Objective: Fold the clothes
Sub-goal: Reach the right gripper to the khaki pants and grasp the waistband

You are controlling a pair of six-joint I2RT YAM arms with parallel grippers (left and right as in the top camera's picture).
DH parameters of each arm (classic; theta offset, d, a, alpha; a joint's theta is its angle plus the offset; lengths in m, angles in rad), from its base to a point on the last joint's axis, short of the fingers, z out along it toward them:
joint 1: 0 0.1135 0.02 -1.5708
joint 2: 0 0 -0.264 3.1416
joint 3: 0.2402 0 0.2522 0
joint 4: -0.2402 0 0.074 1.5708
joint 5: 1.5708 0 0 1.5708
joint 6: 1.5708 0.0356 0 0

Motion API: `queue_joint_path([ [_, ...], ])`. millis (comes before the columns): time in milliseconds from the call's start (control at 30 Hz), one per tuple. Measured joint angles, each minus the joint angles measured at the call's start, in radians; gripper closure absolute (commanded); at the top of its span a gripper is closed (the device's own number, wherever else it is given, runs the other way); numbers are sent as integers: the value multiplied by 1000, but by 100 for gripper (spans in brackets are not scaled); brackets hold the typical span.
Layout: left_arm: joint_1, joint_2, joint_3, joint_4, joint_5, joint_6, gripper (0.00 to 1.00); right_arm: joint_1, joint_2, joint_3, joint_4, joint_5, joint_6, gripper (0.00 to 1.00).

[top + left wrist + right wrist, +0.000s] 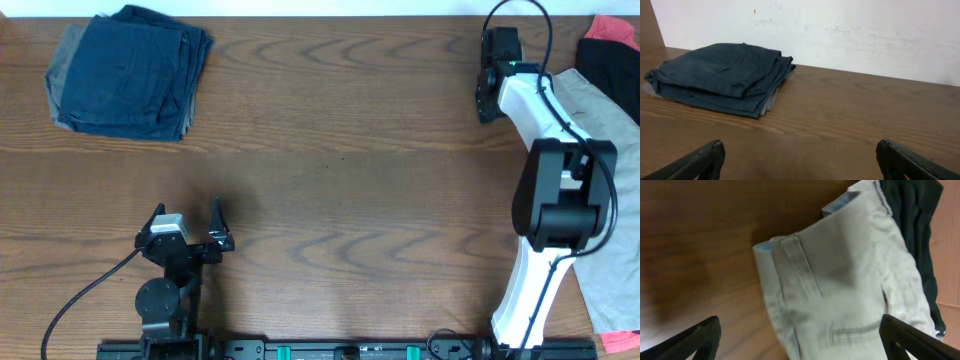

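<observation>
**Item 1, counter** (340, 150): brown wood-grain top. The middle is bare.

**Item 2, shorts** (622, 130): 1 pair, light khaki, lying along the right edge. They run from near the far right corner toward the near right corner, and the right arm covers part of them in the overhead view. The right wrist view shows the shorts (840, 290) at close range, with the waistband, 1 belt loop, a stitched pocket line and pale blue lining at the band corners. The cloth is loose and rumpled, and no fold is visible.

**Item 3, dark garment** (610, 50): black with a pink-red part, at the far right corner, touching or slightly under the shorts. It appears as a dark strip (915, 225) in the right wrist view.

**Item 4, navy stack** (130, 72): folded garments piled at the far left corner, well apart from both grippers. The left wrist view shows the stack (720, 75) in tidy layers.

**Item 5, left gripper** (187, 207): near the near edge, on the left side. Its fingers are spread wide and hold nothing, which its own camera (799, 155) confirms.

**Item 6, right gripper** (800, 337): above the waistband end of the shorts, toward the far right corner. The jaws are wide apart and empty, with no cloth between them.

**Progress, judged:** the navy stack looks finished. For the shorts, 0 folds are made and no grasp is taken. What remains is to grip the waistband, draw the shorts to the bare middle, flatten them, fold them and set them aside.
</observation>
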Motion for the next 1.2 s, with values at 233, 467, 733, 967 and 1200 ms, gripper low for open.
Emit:
queue_joint_path([
  [233, 0, 0, 0, 0, 0, 0, 2, -34, 52, 0, 89, 9, -52, 1],
  [467, 0, 0, 0, 0, 0, 0, 2, -61, 62, 5, 105, -25, -63, 13],
  [733, 0, 0, 0, 0, 0, 0, 2, -72, 78, 10, 95, -44, -73, 40],
  [967, 0, 0, 0, 0, 0, 0, 2, -67, 82, 10, 76, -54, -47, 69],
  [1200, 0, 0, 0, 0, 0, 0, 2, -42, 85, 10, 64, -49, 8, 99],
])
